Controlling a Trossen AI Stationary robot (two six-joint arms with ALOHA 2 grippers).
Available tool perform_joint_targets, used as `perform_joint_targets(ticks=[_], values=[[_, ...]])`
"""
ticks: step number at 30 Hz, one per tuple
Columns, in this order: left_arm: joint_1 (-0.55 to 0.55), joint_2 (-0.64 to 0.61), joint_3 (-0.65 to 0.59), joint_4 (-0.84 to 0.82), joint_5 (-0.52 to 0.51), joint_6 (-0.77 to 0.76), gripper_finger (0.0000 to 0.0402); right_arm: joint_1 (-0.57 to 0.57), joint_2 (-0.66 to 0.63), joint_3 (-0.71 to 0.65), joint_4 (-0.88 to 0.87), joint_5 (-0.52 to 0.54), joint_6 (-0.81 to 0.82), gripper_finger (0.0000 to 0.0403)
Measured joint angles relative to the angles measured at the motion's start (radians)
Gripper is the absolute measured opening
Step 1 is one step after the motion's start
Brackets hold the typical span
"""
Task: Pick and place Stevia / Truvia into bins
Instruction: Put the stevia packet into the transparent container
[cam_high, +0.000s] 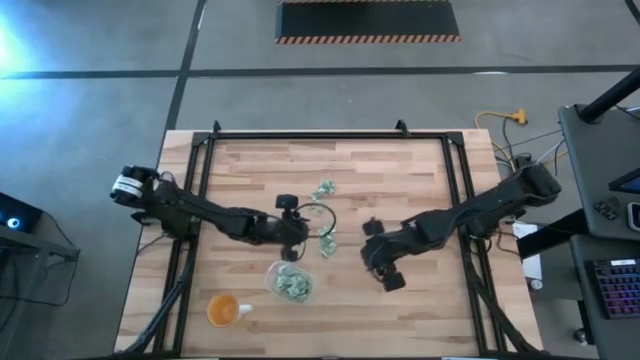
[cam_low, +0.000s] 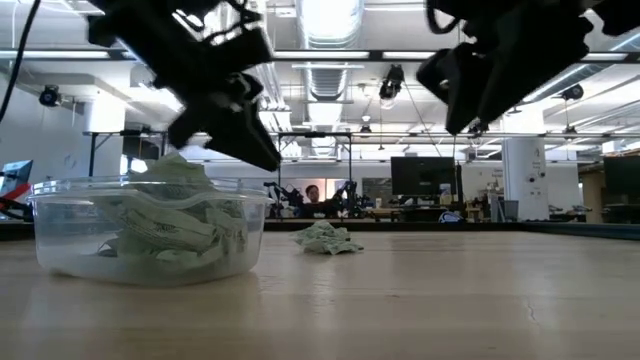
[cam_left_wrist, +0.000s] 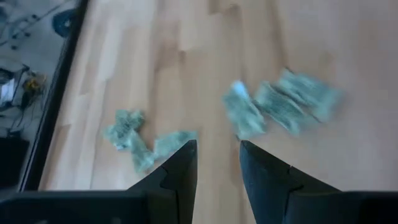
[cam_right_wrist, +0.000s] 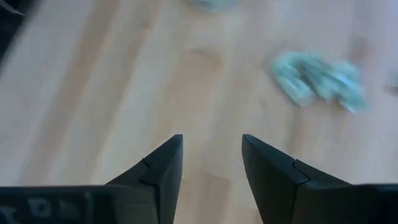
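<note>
The clear bin (cam_high: 290, 282) (cam_low: 60, 235) stands near the table's front, left of middle, with several pale green Stevia packets in it. Two small heaps of packets lie on the wood: one at mid-table (cam_high: 325, 240) (cam_left_wrist: 283, 106), one farther back (cam_high: 323, 189) (cam_left_wrist: 134, 137). In the low view one heap (cam_low: 325, 240) shows to the right of the bin. My left gripper (cam_high: 298, 245) (cam_left_wrist: 217, 158) hangs open and empty just behind the bin, above the table, short of the mid-table heap. My right gripper (cam_high: 390, 278) (cam_right_wrist: 211, 155) is open and empty, raised over bare wood right of the heaps (cam_right_wrist: 317, 78).
An orange cup (cam_high: 225, 310) with a handle stands near the front left corner. A black frame (cam_high: 330, 135) runs along the table's far edge and sides. Bare wood lies across the table's right half.
</note>
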Motion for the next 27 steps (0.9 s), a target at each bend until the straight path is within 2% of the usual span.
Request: perform_joint_targets(ticks=[4,11,13,19,27], values=[[0.080,0.029,0.002,0.060,0.005,-0.033,0.0105,0.000,-0.125,-0.089,0.016,0.127,0.050,0.0145],[0.256,0.049,0.011,0.064,0.223,-0.242,0.0105,-0.001,-0.318,-0.237,0.116,0.281,0.113,0.0131],[0.289,0.061,0.014,0.087,0.245,-0.314,0.0105,-0.001,-0.356,-0.261,0.110,0.314,0.138,0.0128],[0.332,0.124,0.012,0.121,0.269,-0.499,0.0105,-0.001,-0.410,-0.299,0.132,0.345,0.162,0.0129],[0.332,0.250,0.090,0.142,0.318,-0.531,0.0105,-0.001,-0.398,-0.301,0.154,0.344,0.158,0.0125]])
